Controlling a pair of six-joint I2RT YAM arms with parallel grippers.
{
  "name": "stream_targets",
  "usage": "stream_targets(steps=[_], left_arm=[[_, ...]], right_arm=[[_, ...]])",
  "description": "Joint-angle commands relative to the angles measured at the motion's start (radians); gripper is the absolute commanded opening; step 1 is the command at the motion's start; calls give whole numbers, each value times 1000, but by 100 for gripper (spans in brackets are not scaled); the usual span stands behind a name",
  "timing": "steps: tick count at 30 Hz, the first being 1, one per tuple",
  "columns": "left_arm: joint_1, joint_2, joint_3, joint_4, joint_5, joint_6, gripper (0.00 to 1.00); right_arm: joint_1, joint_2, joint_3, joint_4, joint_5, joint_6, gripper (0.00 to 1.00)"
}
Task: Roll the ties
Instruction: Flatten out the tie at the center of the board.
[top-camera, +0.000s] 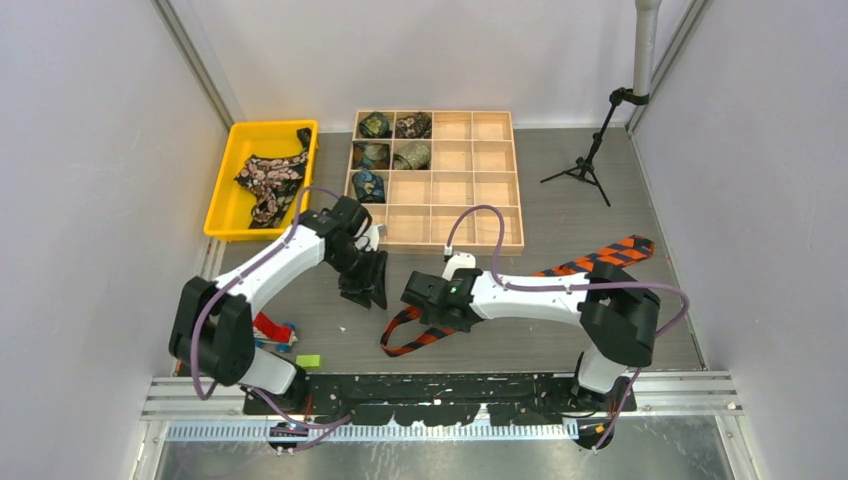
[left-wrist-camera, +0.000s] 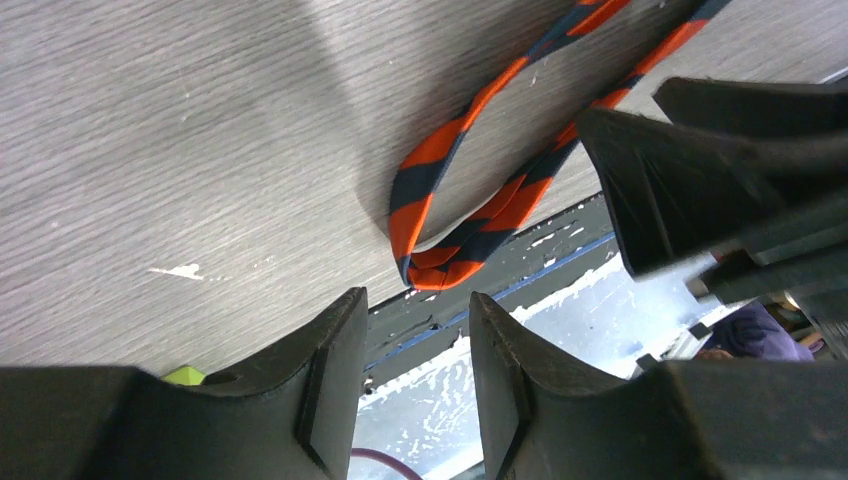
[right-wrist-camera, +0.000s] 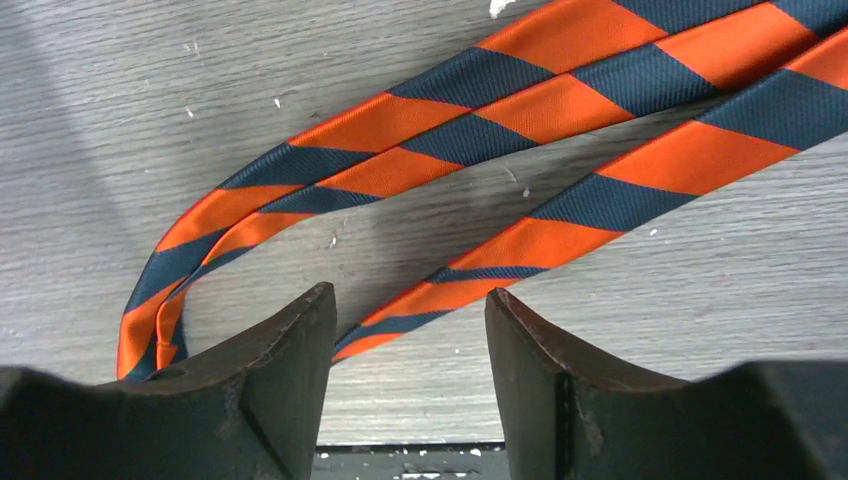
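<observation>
Tie (top-camera: 415, 338), orange-and-black striped, looped flat on table (top-camera: 500, 345), partly under right arm (top-camera: 540, 295). Right jaws apart just over it; left jaws apart beside loop, clamping nothing. Beyond: wooden tray (top-camera: 490, 190) with rolled ties (top-camera: 390, 155), yellow bin (top-camera: 222, 215) holding floral tie (top-camera: 268, 180); blocks (top-camera: 280, 338) by left arm (top-camera: 270, 270).

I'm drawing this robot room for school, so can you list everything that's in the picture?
striped tie: one, orange and black, on the table, looped end by the right gripper
flowery tie: one, black and pink, in the yellow tray
rolled ties: five, teal, blue, olive and dark, in the wooden box's far-left compartments
yellow tray: one, far left
wooden box: one, pale, far middle
toy blocks: a few, red, blue, green, beside the left arm's base
tripod: one, black, far right
table: one, grey
left gripper: black, open, empty
right gripper: black, open, over the striped tie
</observation>
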Motion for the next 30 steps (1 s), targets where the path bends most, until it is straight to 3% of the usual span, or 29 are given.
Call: stream_targets(steps=[1, 7, 13, 19, 30], left_arm=[[-1, -120, -23, -53, -46, 21, 44], [-1, -224, -65, -17, -35, 16, 43], [-1, -263, -106, 21, -39, 13, 43], [-1, -273, -115, 33, -34, 14, 43], [-2, -267, -124, 43, -27, 17, 42]], right_arm=[[6, 57, 49, -16, 55, 47, 59], [6, 96, 56, -31, 37, 64, 49], [6, 94, 78, -80, 46, 68, 20], [8, 84, 122, -127, 61, 55, 2], [5, 164, 257, -149, 66, 8, 0]])
